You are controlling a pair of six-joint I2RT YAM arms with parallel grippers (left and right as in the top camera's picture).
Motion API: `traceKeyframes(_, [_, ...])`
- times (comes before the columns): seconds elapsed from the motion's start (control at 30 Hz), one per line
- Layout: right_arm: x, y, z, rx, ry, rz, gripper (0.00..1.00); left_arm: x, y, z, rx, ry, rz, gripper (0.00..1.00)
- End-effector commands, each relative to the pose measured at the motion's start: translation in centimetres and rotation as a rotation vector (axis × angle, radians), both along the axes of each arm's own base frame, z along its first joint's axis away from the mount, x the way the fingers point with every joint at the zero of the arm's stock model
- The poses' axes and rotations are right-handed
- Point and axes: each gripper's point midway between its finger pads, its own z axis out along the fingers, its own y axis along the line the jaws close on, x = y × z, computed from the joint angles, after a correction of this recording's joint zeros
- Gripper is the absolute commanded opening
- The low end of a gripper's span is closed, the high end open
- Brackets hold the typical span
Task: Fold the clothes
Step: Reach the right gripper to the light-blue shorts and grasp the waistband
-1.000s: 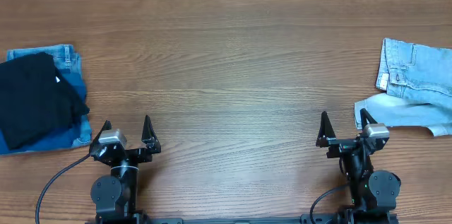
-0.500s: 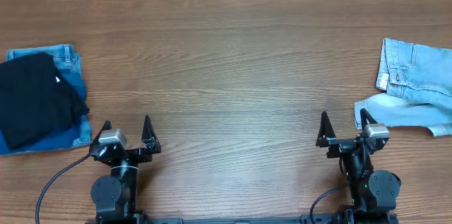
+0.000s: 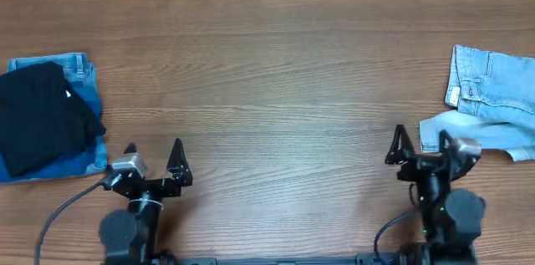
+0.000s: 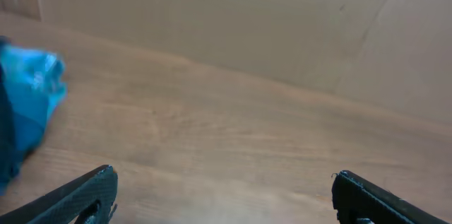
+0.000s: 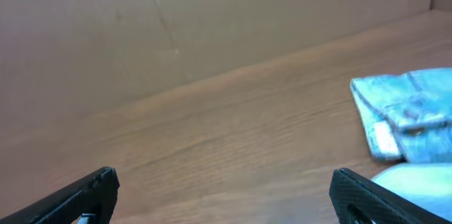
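1. Pale denim shorts (image 3: 495, 88) lie at the far right edge of the table (image 3: 276, 64), partly out of frame.
2. Waistband faces the table centre; the long axis runs left-right.
3. The left gripper (image 3: 153, 148) is spread wide and empty, well apart from the shorts.
4. The right gripper (image 3: 421, 135) is also wide and empty, just beside the shorts.

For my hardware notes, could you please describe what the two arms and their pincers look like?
Both arms are black with rounded joint housings. The left pincer and right pincer each have two pointed black fingers and a small silver-grey block beside them. A black cable loops from each base.
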Motion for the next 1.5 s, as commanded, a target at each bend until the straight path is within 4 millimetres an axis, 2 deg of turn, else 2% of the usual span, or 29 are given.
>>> traceKeyframes(0.0, [1.2,-0.4,5.0,0.009,0.034,-0.026,1.00,-0.9,0.2,6.0,0.076,-0.062,0.013,1.00])
traceKeyframes(0.03, [2.5,-0.5,6.5,0.008,0.119,-0.030,1.00,-0.8,0.7,7.5,0.080,-0.019,0.037,1.00])
traceKeyframes(0.07, [3.4,-0.7,7.1,0.008,0.173,-0.036,1.00,-0.6,0.7,8.0,0.091,0.018,0.034,1.00])
traceKeyframes(0.17, [5.3,-0.7,7.6,0.008,0.312,-0.037,1.00,0.5,0.8,8.5,0.107,0.162,0.022,1.00])
traceKeyframes(0.3, [6.6,-0.7,6.0,0.009,0.572,-0.037,1.00,2.3,0.9,8.0,0.088,0.375,0.005,1.00])
traceKeyframes(0.37, [7.2,0.0,5.4,0.029,0.655,0.001,1.00,3.2,1.0,7.5,0.081,0.462,0.000,1.00])
traceKeyframes(0.43, [7.5,-0.2,5.2,0.024,0.680,-0.004,1.00,3.7,1.0,6.9,0.075,0.519,-0.005,1.00])
traceKeyframes(0.53, [8.5,-3.3,5.2,-0.002,0.662,-0.132,1.00,4.3,0.2,5.8,0.050,0.569,-0.056,1.00])
traceKeyframes(0.6, [9.2,-6.1,4.8,0.016,0.658,-0.207,1.00,4.4,0.2,5.5,0.049,0.583,-0.057,1.00])
traceKeyframes(0.63, [9.5,-8.7,3.9,0.041,0.679,-0.272,1.00,4.5,0.2,5.4,0.048,0.587,-0.057,1.00])
traceKeyframes(0.7, [10.5,-11.7,1.5,0.027,0.743,-0.300,1.00,4.5,0.2,5.4,0.048,0.588,-0.057,1.00])
traceKeyframes(0.77, [12.0,-13.8,-2.4,-0.049,0.838,-0.290,1.00,4.5,0.2,5.3,0.048,0.589,-0.057,1.00])
traceKeyframes(0.83, [12.5,-15.8,-6.0,-0.090,0.928,-0.372,1.00,4.6,0.2,5.1,0.047,0.596,-0.057,1.00])
traceKeyframes(0.87, [13.0,-16.3,-7.9,-0.092,0.960,-0.382,1.00,4.5,0.2,5.0,0.046,0.604,-0.057,1.00])
traceKeyframes(1.0, [14.2,-17.9,-12.7,-0.127,1.024,-0.429,1.00,4.5,0.2,4.9,0.045,0.609,-0.058,1.00])
traceKeyframes(1.1, [14.2,-19.5,-14.5,-0.184,1.054,-0.502,1.00,4.5,0.2,4.8,0.045,0.611,-0.058,1.00])
traceKeyframes(1.27, [13.2,-19.1,-18.6,-0.183,1.160,-0.477,0.99,4.5,0.2,4.9,0.045,0.609,-0.058,1.00])
traceKeyframes(1.3, [13.1,-19.1,-19.1,-0.182,1.174,-0.474,0.88,4.5,0.2,4.8,0.045,0.611,-0.058,1.00])
traceKeyframes(1.37, [13.4,-19.0,-18.7,-0.185,1.162,-0.472,0.70,4.4,0.2,4.8,0.044,0.613,-0.058,1.00])
traceKeyframes(1.47, [15.0,-18.3,-16.4,-0.200,1.108,-0.461,0.30,4.5,0.2,4.9,0.045,0.609,-0.058,1.00])
